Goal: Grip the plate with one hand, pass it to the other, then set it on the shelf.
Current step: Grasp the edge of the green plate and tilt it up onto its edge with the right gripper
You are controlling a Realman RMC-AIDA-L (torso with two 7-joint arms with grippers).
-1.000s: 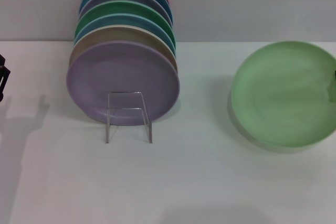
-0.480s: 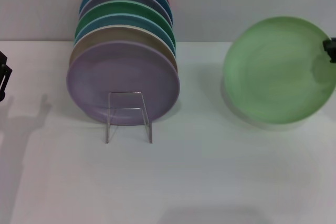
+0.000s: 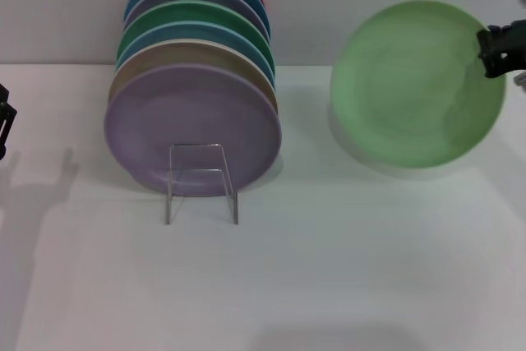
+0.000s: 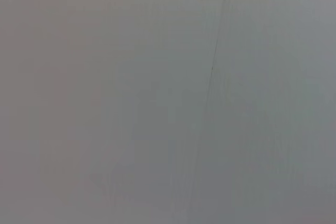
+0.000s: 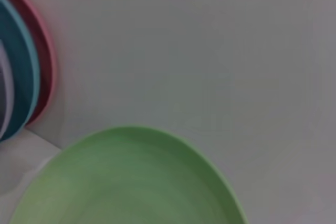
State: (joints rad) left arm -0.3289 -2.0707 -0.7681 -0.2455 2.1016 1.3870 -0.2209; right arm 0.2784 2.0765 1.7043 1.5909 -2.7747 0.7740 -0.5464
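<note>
Right gripper (image 3: 493, 53) jaws grasp the lifted plate (image 3: 411, 84); left gripper (image 3: 4, 121) unclear

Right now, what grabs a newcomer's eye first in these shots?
The round pale mint-green plate, lifted and tilted on the right, pinched at its right rim by the right arm's black tool. Next, the row of coloured plates standing in the thin clear rack at left, a lavender plate in front.
</note>
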